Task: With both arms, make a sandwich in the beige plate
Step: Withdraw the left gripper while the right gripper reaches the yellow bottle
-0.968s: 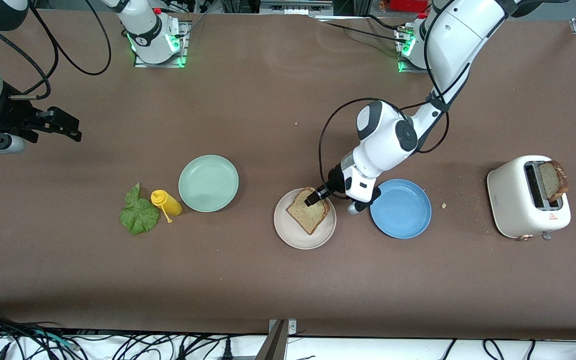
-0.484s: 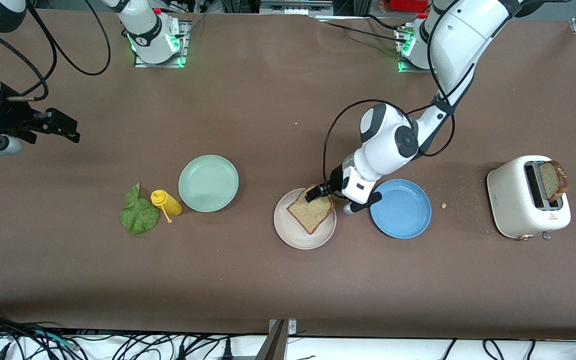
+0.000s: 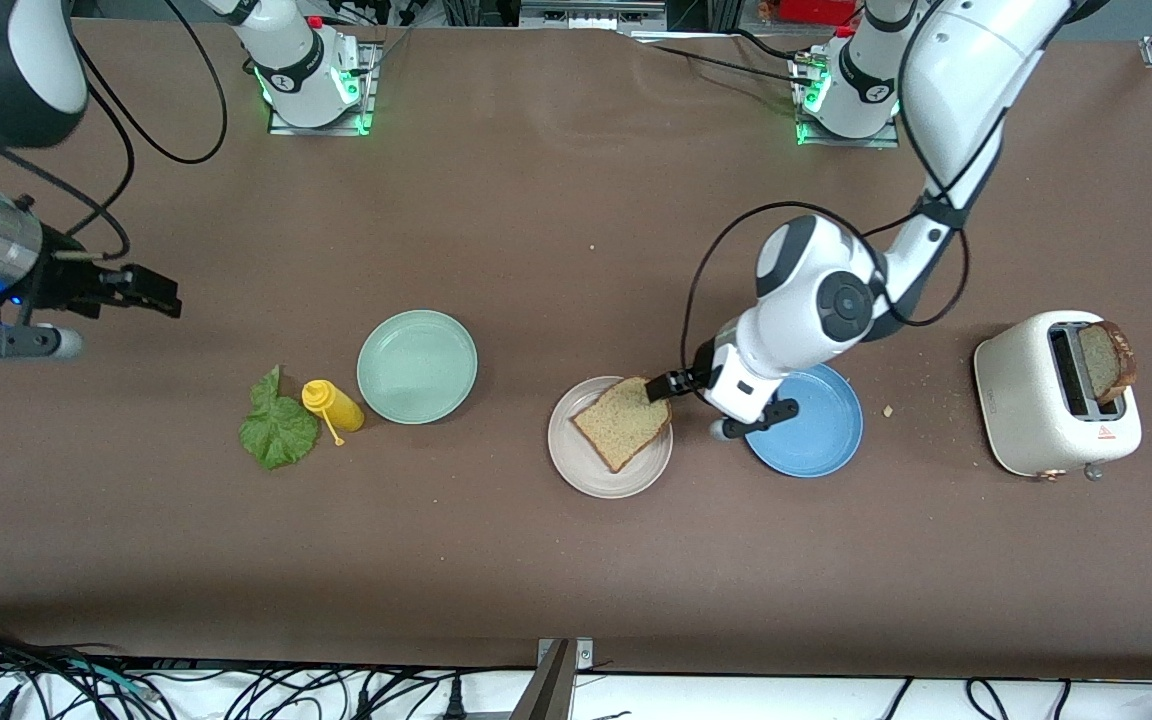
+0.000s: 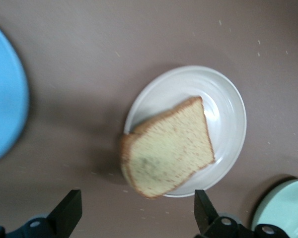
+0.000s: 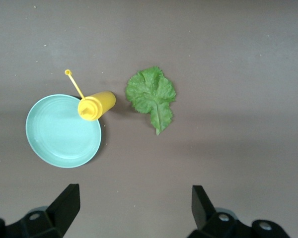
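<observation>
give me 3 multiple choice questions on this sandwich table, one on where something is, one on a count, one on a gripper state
1. The tan bread slice lies on:
A. the round beige plate
B. the blue plate
C. the bare table

2. How many round plates are on the brown table?
A. two
B. three
C. four

3. The left gripper is:
A. shut on the slice
B. open, empty
C. shut on the lettuce

Answers:
1 A, the slice rests on the beige plate.
2 B, beige, pale green plate and blue plate.
3 B, the left wrist view shows its fingers spread with nothing between.
</observation>
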You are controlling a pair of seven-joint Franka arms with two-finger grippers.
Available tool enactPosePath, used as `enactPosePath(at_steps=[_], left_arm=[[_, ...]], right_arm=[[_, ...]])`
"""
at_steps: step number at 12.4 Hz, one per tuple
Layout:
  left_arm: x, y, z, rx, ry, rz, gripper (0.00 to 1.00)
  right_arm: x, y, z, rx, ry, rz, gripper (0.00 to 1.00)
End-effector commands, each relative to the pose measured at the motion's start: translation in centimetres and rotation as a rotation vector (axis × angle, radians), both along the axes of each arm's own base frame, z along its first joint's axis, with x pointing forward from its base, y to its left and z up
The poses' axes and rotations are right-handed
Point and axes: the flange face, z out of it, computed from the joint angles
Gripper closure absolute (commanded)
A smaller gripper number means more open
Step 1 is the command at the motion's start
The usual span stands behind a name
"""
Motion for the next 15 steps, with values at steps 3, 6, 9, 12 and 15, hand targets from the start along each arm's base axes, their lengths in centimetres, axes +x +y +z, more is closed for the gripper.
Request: enactPosePath(at_steps=[3, 6, 9, 12, 15], left_arm=[[1.8, 13.5, 8.5, 0.246, -0.03, -0.051, 0.01], [2.6, 21.0, 11.6, 0.288, 0.004, -0.043, 0.01], [2.6, 27.5, 15.6, 0.329, -0.012, -0.11, 0.01], [0.5, 30.1, 17.5, 0.35, -0.029, -0.176, 0.01], [-0.4, 30.8, 17.8, 0.321, -0.036, -0.165, 0.01]], right_arm=[[0.2, -0.1, -0.2, 0.012, 0.004, 0.03, 0.0], [0.8, 0.3, -1.6, 0.024, 0.02, 0.108, 0.0], [1.9, 0.2, -3.8, 0.038, 0.031, 0.252, 0.0], [4.8, -0.1, -6.9, 0.145, 0.017, 0.487, 0.0], [6.2, -0.8, -10.4, 0.244, -0.041, 0.765, 0.0]])
